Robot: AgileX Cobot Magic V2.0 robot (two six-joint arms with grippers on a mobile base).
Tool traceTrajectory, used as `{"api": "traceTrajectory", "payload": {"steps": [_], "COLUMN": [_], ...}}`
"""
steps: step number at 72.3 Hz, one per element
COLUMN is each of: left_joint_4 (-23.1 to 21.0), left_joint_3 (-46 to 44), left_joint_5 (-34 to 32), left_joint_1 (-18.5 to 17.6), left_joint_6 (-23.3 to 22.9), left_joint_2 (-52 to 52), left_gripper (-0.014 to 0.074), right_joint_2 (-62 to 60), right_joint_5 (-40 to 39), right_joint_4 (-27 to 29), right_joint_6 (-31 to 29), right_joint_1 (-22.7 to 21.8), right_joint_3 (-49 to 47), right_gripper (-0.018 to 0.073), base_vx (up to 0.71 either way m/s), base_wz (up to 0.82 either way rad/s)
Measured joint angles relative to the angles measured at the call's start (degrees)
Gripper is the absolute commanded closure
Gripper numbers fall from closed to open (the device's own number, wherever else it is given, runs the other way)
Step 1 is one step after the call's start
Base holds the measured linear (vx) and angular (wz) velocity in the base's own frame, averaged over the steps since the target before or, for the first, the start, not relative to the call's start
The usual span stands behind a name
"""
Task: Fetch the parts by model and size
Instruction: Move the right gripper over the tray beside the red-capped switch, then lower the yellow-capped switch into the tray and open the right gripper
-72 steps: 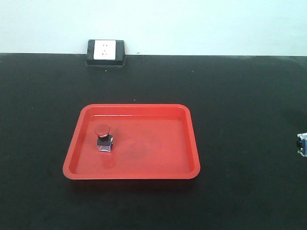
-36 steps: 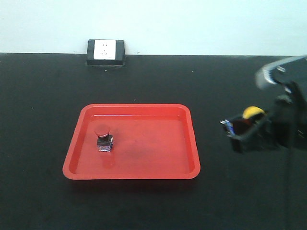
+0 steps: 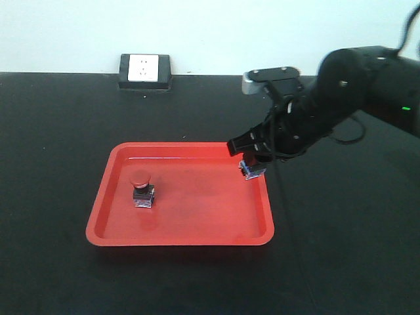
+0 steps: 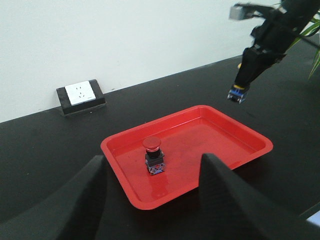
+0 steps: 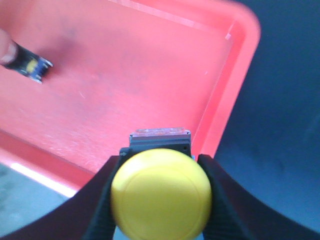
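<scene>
While I scan from the left of the front view, the black bench (image 3: 52,197) shows a wide bare band before the red tray (image 3: 197,223) begins, and a white wall socket on a dark block (image 3: 144,71) sits at the far edge, well apart from the tray. My left end effector (image 4: 150,200) shows only in its own wrist view: two dark fingers spread wide at the bottom of the picture with nothing between them, well above the bench on the near side of the tray. The red switch (image 3: 141,189) stands upright on the tray floor in the left half, apart from the left rim and the near rim, with open tray floor all around it and a broad clear stretch to its right. Further right, the right end effector (image 3: 252,157) hangs over the tray's far right corner, gripping the yellow switch (image 5: 160,192); its fingers press the cap on both sides. In the right wrist view the switch's dark base sits above the tray floor just inside the right rim. The base does not touch the floor. Right of the tray the bench is bare under the dark right arm (image 3: 354,85).
</scene>
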Motion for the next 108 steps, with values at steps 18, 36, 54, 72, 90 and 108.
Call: {"api": "traceTrajectory", "payload": {"steps": [18,36,54,72,90,108], "left_joint_4": [0.0,0.0,0.0,0.0,0.0,0.0], "left_joint_3": [0.0,0.0,0.0,0.0,0.0,0.0], "left_joint_5": [0.0,0.0,0.0,0.0,0.0,0.0], "left_joint_1": [0.0,0.0,0.0,0.0,0.0,0.0], "left_joint_6": [0.0,0.0,0.0,0.0,0.0,0.0], "left_joint_2": [0.0,0.0,0.0,0.0,0.0,0.0], "left_gripper": [0.02,0.02,0.02,0.02,0.02,0.02], "right_joint_2": [11.7,20.1,25.9,26.4,23.3,10.2], "right_joint_5": [4.0,4.5,9.1,9.3,8.7,4.6], "right_joint_4": [0.1,1.3,1.4,1.5,0.8,-1.5], "right_joint_6": [-0.3,-1.1,-1.2,-1.2,-3.0,-4.2], "right_joint_1": [0.0,0.0,0.0,0.2,0.2,0.2], "right_joint_3": [-9.7,-15.2,-19.8,-20.7,-20.7,-14.6], "right_gripper": [0.0538,0.0491,0.0294,0.0024,-0.0014,-0.0014], "base_vx": [0.0,0.0,0.0,0.0,0.0,0.0], "base_wz": [0.0,0.0,0.0,0.0,0.0,0.0]}}
